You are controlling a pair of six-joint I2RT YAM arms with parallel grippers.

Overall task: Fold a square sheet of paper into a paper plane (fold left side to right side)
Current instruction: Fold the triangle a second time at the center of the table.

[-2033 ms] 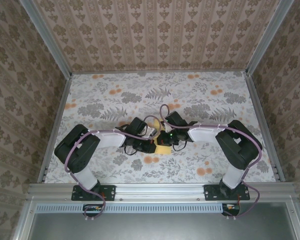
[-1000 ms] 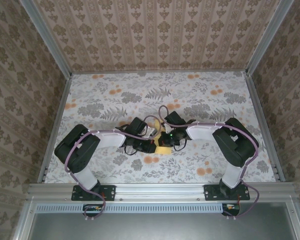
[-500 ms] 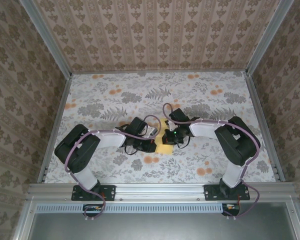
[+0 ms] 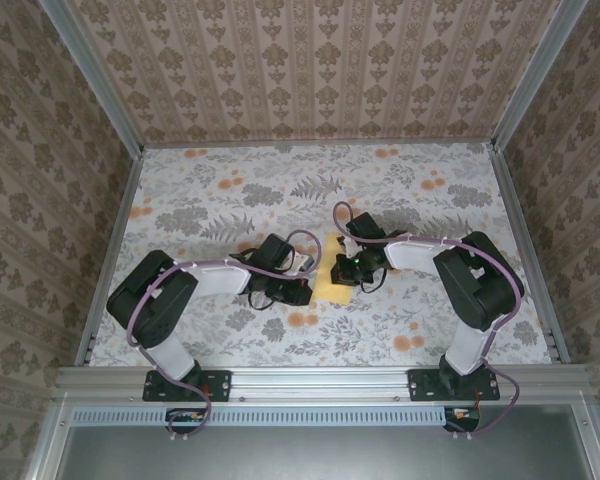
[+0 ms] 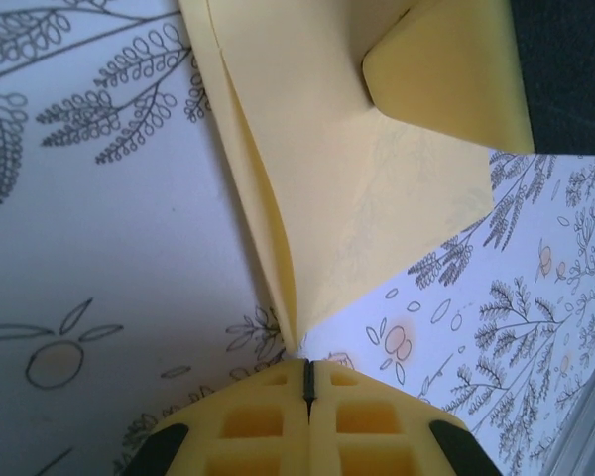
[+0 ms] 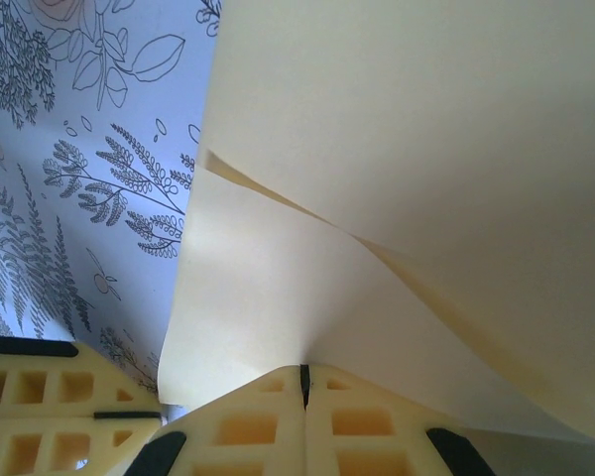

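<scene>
Top external, sheet of paper [image 4: 331, 289] lying seemingly near-to-far, left hand [image 5: 307, 365], right hand [image 6: 303, 372] both pinching it.

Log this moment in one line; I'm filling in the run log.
stage: mid-fold | paper: partly folded | left gripper: shut on paper corner | right gripper: shut on paper edge

Left arm [image 4: 220, 277] and right arm [image 4: 420, 255]: white forearm links, bulky black joint housings, black base plates [image 4: 187, 385]. A purple cable [image 4: 132, 322] runs along each arm and loops at the wrist. Green LED [image 4: 355, 264] lit on the right wrist. Left gripper [image 5: 307, 372] and right gripper [image 6: 304, 377]: yellow moulded fingers, square recessed pockets, black corner inserts.
</scene>
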